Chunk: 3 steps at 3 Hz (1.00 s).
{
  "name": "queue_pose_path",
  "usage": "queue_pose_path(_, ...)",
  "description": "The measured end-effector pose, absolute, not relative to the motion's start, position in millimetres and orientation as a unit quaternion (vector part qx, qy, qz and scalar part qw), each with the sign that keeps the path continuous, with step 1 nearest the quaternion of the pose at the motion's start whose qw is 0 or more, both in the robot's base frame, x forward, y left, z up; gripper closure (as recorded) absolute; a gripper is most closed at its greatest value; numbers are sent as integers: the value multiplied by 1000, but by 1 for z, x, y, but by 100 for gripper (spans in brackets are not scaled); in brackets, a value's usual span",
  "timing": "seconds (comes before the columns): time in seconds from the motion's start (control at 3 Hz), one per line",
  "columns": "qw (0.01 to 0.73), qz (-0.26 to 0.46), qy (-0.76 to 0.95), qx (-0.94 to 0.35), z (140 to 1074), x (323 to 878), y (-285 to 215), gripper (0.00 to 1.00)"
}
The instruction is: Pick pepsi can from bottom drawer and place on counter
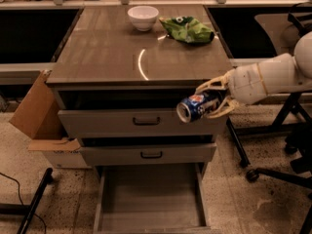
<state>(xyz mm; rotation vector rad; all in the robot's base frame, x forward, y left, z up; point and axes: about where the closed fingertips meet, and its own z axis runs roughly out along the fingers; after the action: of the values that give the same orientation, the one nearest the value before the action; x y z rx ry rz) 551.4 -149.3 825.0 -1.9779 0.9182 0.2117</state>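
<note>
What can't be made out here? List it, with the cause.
All from the camera view:
1. Can: its rear end is covered by the gripper, which grips it in front of the top drawer's right end, below the counter.
2. Bottom drawer: its front is cut off by the lower edge.
3. Top drawer's inside: lost in shadow under the counter.
4. Green bag: its print is too small to read.

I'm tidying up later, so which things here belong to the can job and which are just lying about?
Job: pepsi can, held by the gripper in front of the top drawer; open bottom drawer; counter.
Lying about: white bowl, green bag, cardboard box.
</note>
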Motion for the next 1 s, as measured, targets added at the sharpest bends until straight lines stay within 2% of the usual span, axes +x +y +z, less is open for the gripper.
queue_pose_path(0.33,462,80,381,-797,861,565,-126,100)
queue_pose_path(0.67,482,43,430,-762,885,592,-106,100)
queue_pose_path(1.0,481,45,428,-764,884,591,-105,100)
